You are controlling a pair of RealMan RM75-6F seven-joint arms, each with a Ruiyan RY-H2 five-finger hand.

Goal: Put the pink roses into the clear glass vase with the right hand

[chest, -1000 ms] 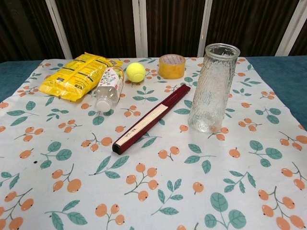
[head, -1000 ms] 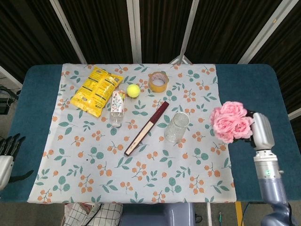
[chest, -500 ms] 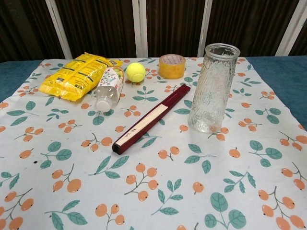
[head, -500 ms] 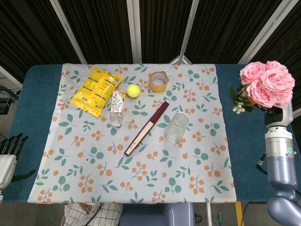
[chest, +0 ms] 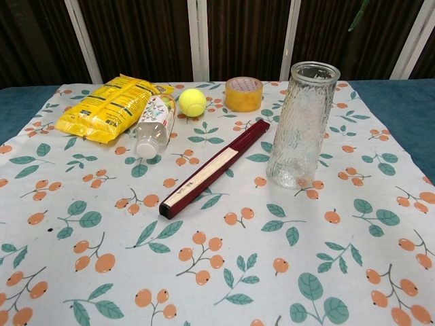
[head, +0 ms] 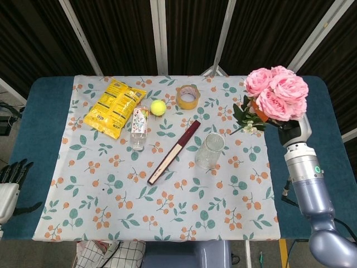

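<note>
A bunch of pink roses (head: 277,92) with green leaves is held up in the air by my right hand (head: 291,130), to the right of and above the clear glass vase (head: 210,150). The hand is plainly seen below the blooms. The vase (chest: 301,125) stands upright and empty on the flowered cloth in the chest view; a green leaf tip (chest: 358,15) shows at that view's top edge. My left hand (head: 11,174) hangs low at the table's left edge, fingers apart and holding nothing.
On the cloth (head: 111,195) lie a dark red folded fan (head: 174,152), a plastic bottle (head: 139,128), a yellow snack bag (head: 113,106), a tennis ball (head: 158,107) and a roll of tape (head: 188,96), all left of or behind the vase.
My right hand has lifted the roses from low at the table's right side, up, and now carries them leftward towards the vase. The left hand has stayed put.
</note>
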